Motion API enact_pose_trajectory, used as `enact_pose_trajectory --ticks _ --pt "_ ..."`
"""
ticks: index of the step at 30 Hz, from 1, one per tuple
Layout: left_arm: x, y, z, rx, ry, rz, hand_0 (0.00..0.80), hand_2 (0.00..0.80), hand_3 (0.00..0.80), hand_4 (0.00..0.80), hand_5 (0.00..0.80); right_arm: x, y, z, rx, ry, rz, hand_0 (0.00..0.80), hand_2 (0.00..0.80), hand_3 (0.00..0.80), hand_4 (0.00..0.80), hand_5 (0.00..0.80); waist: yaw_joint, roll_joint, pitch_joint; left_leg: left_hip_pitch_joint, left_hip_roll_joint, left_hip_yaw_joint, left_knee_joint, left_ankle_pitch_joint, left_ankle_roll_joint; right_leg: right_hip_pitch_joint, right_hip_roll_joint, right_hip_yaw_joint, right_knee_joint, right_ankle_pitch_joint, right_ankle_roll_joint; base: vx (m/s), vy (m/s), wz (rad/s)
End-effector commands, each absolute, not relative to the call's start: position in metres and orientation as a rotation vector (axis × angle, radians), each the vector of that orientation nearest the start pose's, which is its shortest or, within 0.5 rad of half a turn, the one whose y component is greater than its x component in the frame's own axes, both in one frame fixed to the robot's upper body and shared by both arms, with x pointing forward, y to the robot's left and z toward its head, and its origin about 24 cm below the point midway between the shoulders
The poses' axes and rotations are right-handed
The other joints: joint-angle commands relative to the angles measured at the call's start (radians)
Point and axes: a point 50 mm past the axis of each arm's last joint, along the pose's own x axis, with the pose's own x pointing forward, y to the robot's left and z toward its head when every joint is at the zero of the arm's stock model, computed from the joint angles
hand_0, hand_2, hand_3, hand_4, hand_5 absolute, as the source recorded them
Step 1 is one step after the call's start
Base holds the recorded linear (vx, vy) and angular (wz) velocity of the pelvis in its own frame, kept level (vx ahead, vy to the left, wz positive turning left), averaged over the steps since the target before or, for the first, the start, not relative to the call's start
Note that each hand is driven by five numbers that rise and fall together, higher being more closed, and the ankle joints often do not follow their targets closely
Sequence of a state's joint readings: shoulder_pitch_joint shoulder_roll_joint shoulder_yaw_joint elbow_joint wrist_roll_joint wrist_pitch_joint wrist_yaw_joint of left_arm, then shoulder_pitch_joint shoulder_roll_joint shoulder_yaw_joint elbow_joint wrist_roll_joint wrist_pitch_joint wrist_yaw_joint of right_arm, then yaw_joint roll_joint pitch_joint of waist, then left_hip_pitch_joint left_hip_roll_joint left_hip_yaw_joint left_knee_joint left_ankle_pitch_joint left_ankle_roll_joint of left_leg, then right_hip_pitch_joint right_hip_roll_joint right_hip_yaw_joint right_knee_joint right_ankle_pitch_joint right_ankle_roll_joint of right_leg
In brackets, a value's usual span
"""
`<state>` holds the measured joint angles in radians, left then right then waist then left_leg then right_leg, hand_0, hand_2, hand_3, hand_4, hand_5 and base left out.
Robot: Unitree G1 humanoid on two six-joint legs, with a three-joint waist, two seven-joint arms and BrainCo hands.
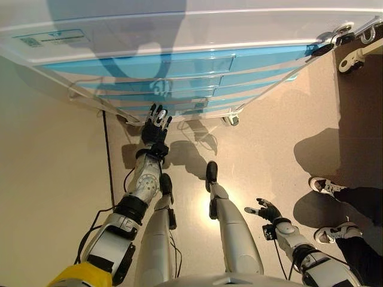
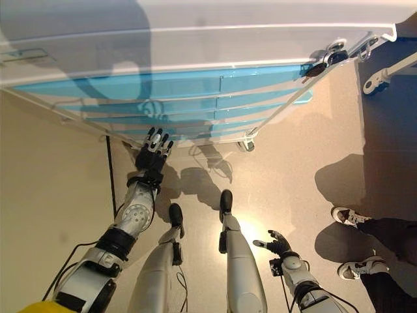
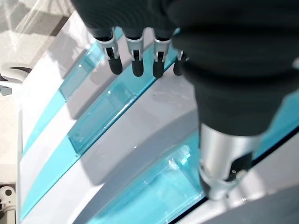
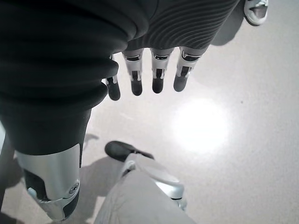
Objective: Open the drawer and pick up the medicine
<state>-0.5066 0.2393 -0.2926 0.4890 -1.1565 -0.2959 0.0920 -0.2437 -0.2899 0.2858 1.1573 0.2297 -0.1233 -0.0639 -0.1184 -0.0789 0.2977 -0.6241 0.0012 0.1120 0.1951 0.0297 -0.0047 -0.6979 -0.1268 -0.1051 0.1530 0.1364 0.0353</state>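
Note:
A white drawer cabinet point(image 1: 179, 30) on castors stands before me, its several clear blue drawer fronts point(image 1: 179, 64) all closed. My left hand point(image 1: 155, 125) is raised to the lower drawers, fingers straight and open, tips close to a blue front point(image 3: 100, 114) without gripping it. My right hand point(image 1: 266, 210) hangs low at my right side over the floor, open and holding nothing. No medicine shows in any view.
A person's legs and white shoes point(image 1: 326, 186) stand on the floor at the right. A castor point(image 1: 230, 119) sits under the cabinet's near corner. Another white wheeled frame point(image 1: 358, 57) shows at the upper right.

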Motion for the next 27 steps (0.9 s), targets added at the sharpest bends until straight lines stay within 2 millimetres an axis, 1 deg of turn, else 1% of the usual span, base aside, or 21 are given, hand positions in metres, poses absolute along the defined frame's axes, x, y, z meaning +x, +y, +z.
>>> enact_pose_trajectory --ticks 1,6,12,15,18,22,24,25,27 --pt "0.36 0.132 0.189 -0.795 -0.474 -0.193 0.0 0.0 0.0 0.0 0.0 0.199 -0.251 -0.112 -0.323 0.823 -0.114 0.0 0.0 0.0 0.0 0.0 -0.002 0.05 -0.052 -0.019 0.022 -0.07 0.01 -0.007 -0.067 0.028 0.009 -0.023 0.062 -0.063 0.095 0.01 -0.007 0.05" --pt "0.359 0.143 0.176 -0.795 -0.444 -0.113 0.0 0.0 0.0 0.0 0.0 0.198 -0.25 -0.113 -0.32 0.826 -0.129 0.0 0.0 0.0 0.0 0.0 0.005 0.042 -0.051 -0.008 0.027 -0.08 0.008 -0.003 -0.067 0.043 0.011 -0.032 0.054 -0.063 0.096 0.002 -0.004 0.02" --pt "0.358 0.14 0.159 -0.776 -0.378 -0.119 0.0 0.0 0.0 0.0 0.0 0.192 -0.257 -0.114 -0.332 0.851 -0.146 0.0 0.0 0.0 0.0 0.0 0.011 0.02 -0.049 0.0 0.031 -0.095 0.022 -0.009 -0.067 0.066 0.001 -0.054 0.056 -0.065 0.095 0.009 -0.003 0.03" --pt "0.357 0.13 0.151 -0.753 -0.331 -0.156 0.0 0.0 0.0 0.0 0.0 0.189 -0.259 -0.116 -0.344 0.869 -0.141 0.0 0.0 0.0 0.0 0.0 0.014 0.01 -0.053 0.009 0.031 -0.099 0.018 -0.011 -0.068 0.08 -0.003 -0.061 0.051 -0.063 0.096 0.028 0.009 0.17" --pt "0.356 0.119 0.149 -0.729 -0.306 -0.201 0.0 0.0 0.0 0.0 0.0 0.189 -0.256 -0.116 -0.344 0.871 -0.127 0.0 0.0 0.0 0.0 0.0 0.017 0.001 -0.054 0.016 0.03 -0.099 0.019 -0.015 -0.068 0.093 -0.002 -0.065 0.042 -0.059 0.097 0.015 0.025 0.14" --pt "0.354 0.101 0.154 -0.725 -0.299 -0.283 0.0 0.0 0.0 0.0 0.0 0.193 -0.25 -0.116 -0.341 0.855 -0.102 0.0 0.0 0.0 0.0 0.0 0.016 -0.009 -0.053 0.021 0.029 -0.091 0.027 -0.021 -0.066 0.105 -0.001 -0.061 0.033 -0.055 0.098 0.006 0.035 0.06" --pt "0.354 0.093 0.16 -0.745 -0.307 -0.321 0.0 0.0 0.0 0.0 0.0 0.193 -0.247 -0.116 -0.337 0.852 -0.091 0.0 0.0 0.0 0.0 0.0 0.012 -0.01 -0.053 0.025 0.029 -0.083 0.028 -0.023 -0.067 0.111 0.0 -0.055 0.026 -0.053 0.099 0.005 0.038 0.02" --pt "0.354 0.093 0.16 -0.745 -0.307 -0.321 0.0 0.0 0.0 0.0 0.0 0.193 -0.247 -0.116 -0.337 0.852 -0.091 0.0 0.0 0.0 0.0 0.0 0.012 -0.01 -0.053 0.025 0.029 -0.083 0.028 -0.023 -0.067 0.111 0.0 -0.055 0.026 -0.053 0.099 0.005 0.033 0.01" --pt "0.353 0.084 0.167 -0.77 -0.317 -0.36 0.0 0.0 0.0 0.0 0.0 0.191 -0.245 -0.118 -0.337 0.855 -0.08 0.0 0.0 0.0 0.0 0.0 0.006 -0.008 -0.054 0.029 0.027 -0.073 0.032 -0.026 -0.068 0.117 0.0 -0.046 0.021 -0.05 0.099 0.005 0.022 0.0"
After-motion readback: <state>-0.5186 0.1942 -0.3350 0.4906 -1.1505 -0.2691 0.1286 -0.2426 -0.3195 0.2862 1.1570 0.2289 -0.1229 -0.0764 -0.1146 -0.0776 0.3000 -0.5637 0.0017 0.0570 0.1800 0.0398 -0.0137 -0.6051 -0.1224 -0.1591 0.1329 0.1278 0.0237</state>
